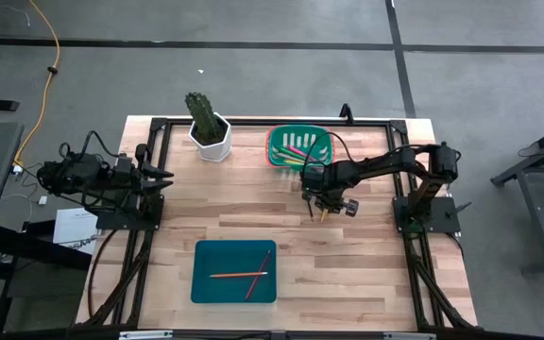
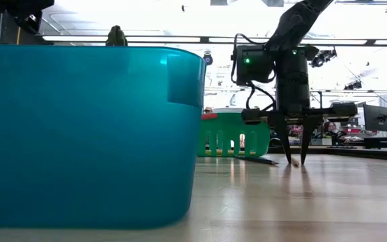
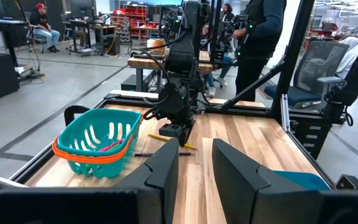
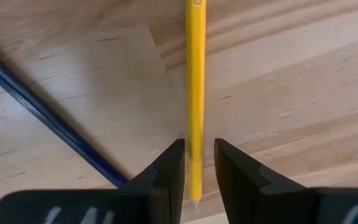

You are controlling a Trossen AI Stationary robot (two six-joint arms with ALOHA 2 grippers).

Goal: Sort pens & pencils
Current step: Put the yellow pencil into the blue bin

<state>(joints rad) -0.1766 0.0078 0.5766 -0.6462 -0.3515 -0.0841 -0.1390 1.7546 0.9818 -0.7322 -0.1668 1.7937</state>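
Even overhead light falls on the wooden table point(image 1: 348, 246), with soft shadows. In the low view, bright ceiling lights wash out the background, and the near teal bin point(image 2: 79, 134) looms blurred.

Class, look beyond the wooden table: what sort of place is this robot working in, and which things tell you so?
Probably a robotics lab or workshop. The left wrist view shows other workbenches, office chairs and people standing or sitting about, and the high view shows a bare concrete floor with a loose cable.
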